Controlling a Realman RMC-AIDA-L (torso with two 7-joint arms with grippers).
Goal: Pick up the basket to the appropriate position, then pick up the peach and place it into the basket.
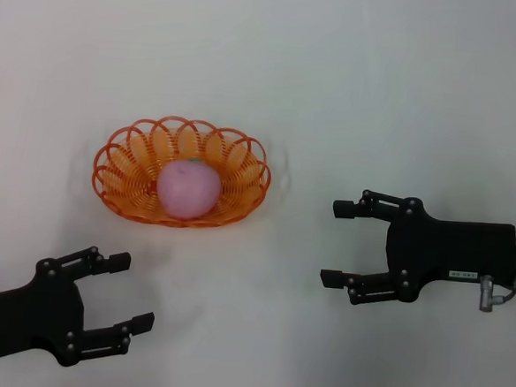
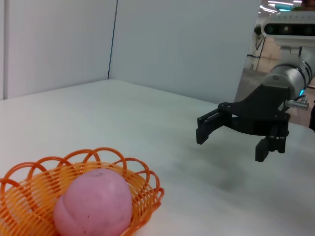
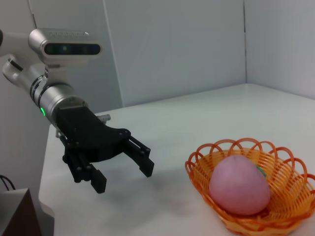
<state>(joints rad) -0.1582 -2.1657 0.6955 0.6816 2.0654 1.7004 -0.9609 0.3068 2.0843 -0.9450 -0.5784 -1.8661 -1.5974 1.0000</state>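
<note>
On desk (image 1: 380,96): one basket (image 1: 117,179) holding one peach (image 1: 188,189); open room all around. Left gripper (image 1: 129,291), right gripper (image 1: 336,243) flank, jaws spread, empty.

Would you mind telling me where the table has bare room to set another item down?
The far table beyond the basket is bare, as is the stretch between the basket and the open right gripper. The near middle between the open left gripper and right gripper is free too. The basket has room left: the peach fills only part of it.
</note>
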